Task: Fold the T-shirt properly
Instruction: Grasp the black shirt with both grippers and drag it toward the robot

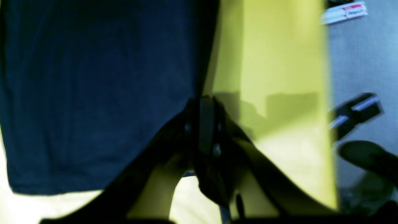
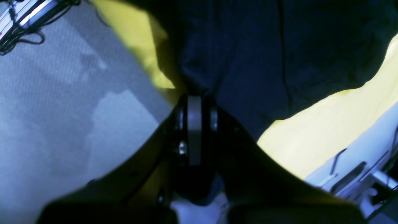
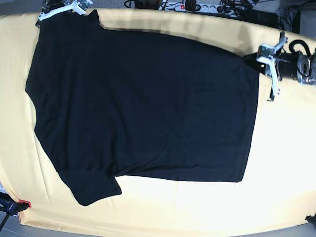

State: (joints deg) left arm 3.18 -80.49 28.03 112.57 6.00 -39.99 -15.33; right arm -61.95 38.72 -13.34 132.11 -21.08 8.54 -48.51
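With both hands pinching the T-shirt (image 3: 143, 108), left hand (image 3: 260, 58) upper right, right hand (image 3: 61, 11) upper left, keep that far edge taut over the counter (image 3: 276, 163).

No text can be read: only a blurred red-and-white label (image 1: 345, 12) is seen on the floor beyond the counter's edge in the left wrist view, its lettering too smeared to be made out.
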